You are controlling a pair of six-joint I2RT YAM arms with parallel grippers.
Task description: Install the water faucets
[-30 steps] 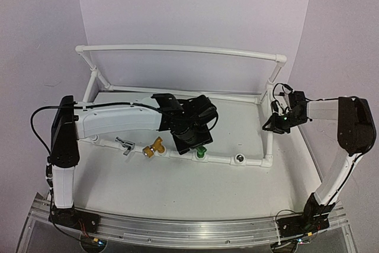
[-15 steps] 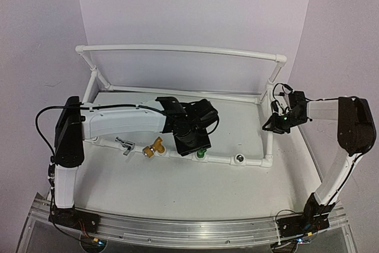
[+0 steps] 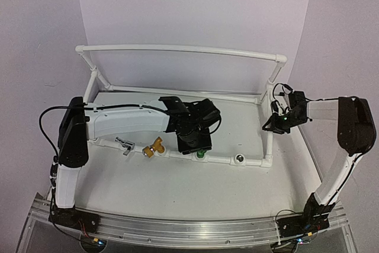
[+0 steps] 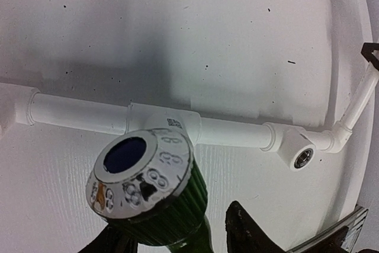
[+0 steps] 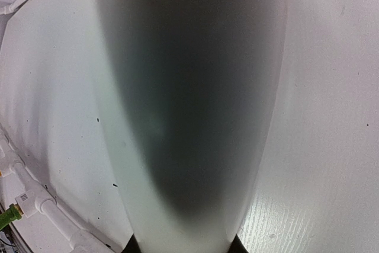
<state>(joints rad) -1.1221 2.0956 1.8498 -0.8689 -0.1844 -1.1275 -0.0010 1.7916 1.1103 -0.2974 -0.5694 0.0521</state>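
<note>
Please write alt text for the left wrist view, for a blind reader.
A green faucet, its round numbered cap toward the camera, sits between the fingers of the left gripper, in front of the white pipe frame. Right of it, one metal-lined socket is empty.

White arms (image 3: pixel 121 124), black joints (image 3: pixel 72 133), black cables (image 3: pixel 44 131)

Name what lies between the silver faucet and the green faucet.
The brass-yellow faucet lies between the silver faucet and the green faucet, per the top external view.
</note>
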